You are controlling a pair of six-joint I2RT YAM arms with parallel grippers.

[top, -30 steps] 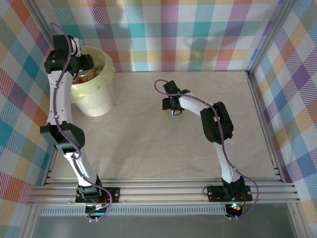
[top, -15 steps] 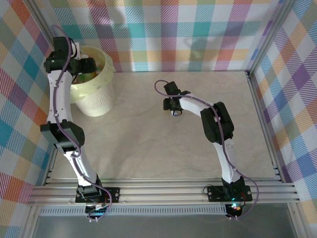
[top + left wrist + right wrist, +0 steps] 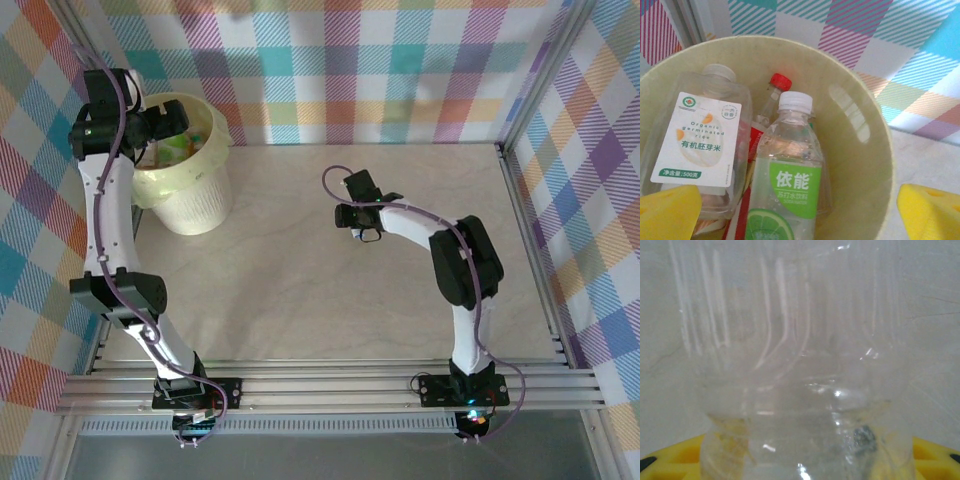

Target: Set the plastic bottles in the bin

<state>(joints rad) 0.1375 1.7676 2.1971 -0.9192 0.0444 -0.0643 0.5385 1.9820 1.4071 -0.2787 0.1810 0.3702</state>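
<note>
At the far left corner of the table (image 3: 300, 300), the left gripper (image 3: 168, 122) hangs over the bin (image 3: 195, 205), its yellow fingers (image 3: 667, 212) spread wide with nothing gripped between them. Inside the bin lie a green-labelled bottle (image 3: 790, 170), a white-labelled bottle (image 3: 697, 145) and a red-capped bottle (image 3: 780, 81). Near the table's middle, well apart from the bin, the right gripper (image 3: 362, 232) reaches down, its jaws clamped on a clear bottle (image 3: 800, 365) just above the tabletop.

clear ribbed bottle (image 3: 805, 365) | pinched between yellow tool pads (image 3: 680, 460) | pale table (image 3: 937, 340) behind
</note>
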